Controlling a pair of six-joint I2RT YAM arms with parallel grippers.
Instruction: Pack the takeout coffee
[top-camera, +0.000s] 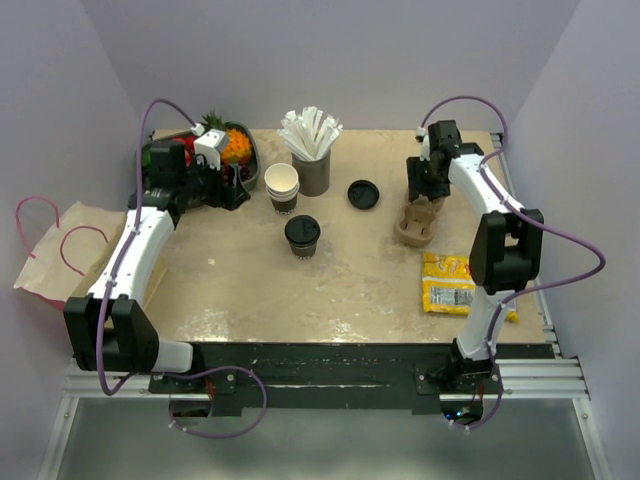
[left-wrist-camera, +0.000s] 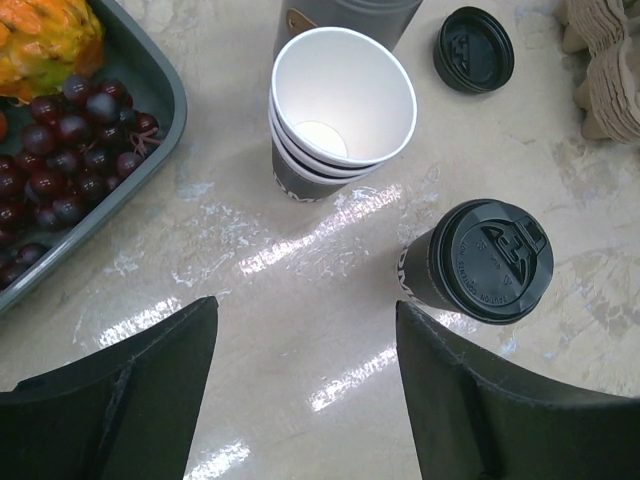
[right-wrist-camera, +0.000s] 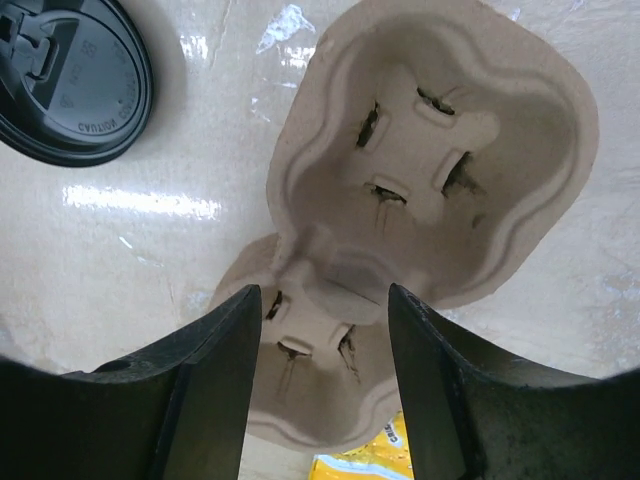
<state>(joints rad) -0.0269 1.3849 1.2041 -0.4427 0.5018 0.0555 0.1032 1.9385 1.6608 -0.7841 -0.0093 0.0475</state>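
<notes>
Table: bears all items noted. Pulp cup carrier: my right gripper sits over its waist, jaws apart, one either side; grip not confirmed. Step judged: securing the carrier. Next move calls for closing squarely on that waist. Takeout coffee: well left of the carrier, upright, lid uppermost, long axis vertical. My left gripper hovers near it, jaws wide, empty.

Surface finishes
Matt paper coffee cup, smooth black plastic lid; rough pulp carrier; glossy tabletop.
</notes>
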